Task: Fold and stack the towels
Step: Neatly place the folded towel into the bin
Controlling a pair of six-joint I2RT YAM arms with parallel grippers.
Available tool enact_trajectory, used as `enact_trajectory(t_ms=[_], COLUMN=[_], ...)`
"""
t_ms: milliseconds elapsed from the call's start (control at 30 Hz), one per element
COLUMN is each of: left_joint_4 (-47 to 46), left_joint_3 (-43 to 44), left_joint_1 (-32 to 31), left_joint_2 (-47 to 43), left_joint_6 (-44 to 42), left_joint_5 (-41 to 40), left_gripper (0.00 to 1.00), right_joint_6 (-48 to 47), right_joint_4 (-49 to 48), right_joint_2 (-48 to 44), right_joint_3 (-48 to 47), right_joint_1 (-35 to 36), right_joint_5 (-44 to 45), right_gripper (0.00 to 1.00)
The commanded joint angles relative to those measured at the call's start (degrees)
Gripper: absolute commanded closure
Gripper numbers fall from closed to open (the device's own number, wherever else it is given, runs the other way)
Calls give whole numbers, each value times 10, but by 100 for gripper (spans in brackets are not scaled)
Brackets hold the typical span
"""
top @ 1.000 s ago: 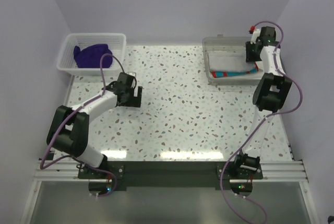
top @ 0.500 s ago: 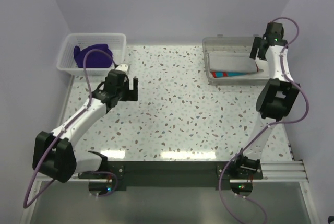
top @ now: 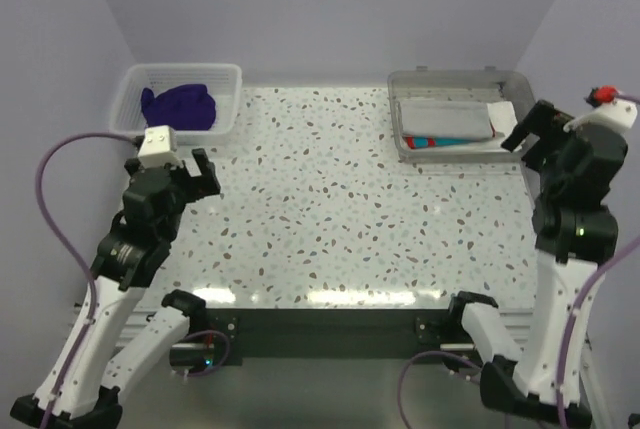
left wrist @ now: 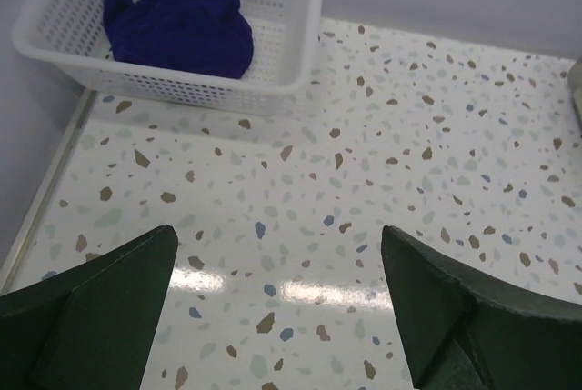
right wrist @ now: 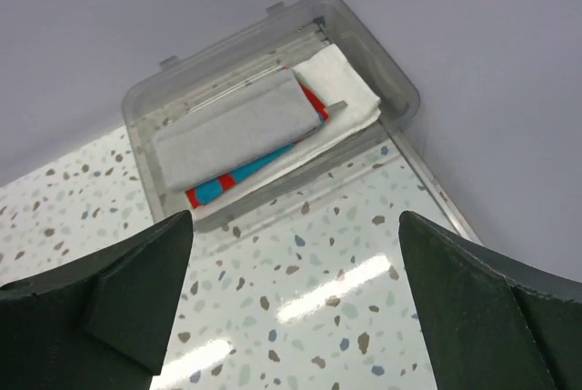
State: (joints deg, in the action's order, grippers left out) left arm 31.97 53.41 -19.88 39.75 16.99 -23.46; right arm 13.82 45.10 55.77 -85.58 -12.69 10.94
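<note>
In the clear tray [top: 455, 75], a folded grey towel [top: 445, 115] lies on the turquoise-and-red patterned towel [top: 440, 140], over the white towel [top: 500, 111]. Far left of the tray, the dark purple towel [top: 180, 105] sits bunched in the white basket [top: 232, 99], apparently yet to be folded. The left end effector [left wrist: 277, 231] and right end effector [right wrist: 296, 217] gape apart, empty.

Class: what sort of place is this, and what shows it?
Probably a robotics lab test cell: left arm and right arm bolted at a speckled table, plain walls around, a basket with a purple towel, a tray of folded towels.
</note>
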Motion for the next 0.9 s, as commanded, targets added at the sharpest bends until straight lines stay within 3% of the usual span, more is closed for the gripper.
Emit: enact_trajectory(t_ms=[0,233,433,867], left_joint_4=[62,76,53,46], left_joint_3=[42,12,-38,-59], left_joint_1=[4,4,4,4], left_joint_2=[-62,-213,-301,-281], left_joint_6=[20,30,30,23], left_joint_5=[-47,-81,-85,-95], left_gripper=[0,0,0,0], right_joint_6=[40,37,18,5], right_joint_4=[-13,31,31,7], right_joint_2=[-125,-265,-336,-346], right_joint_3=[94,189,262,296], right_joint_1=[30,143,172,180], right_joint_5=[-3,58,65,51], right_gripper=[1,1,1,1])
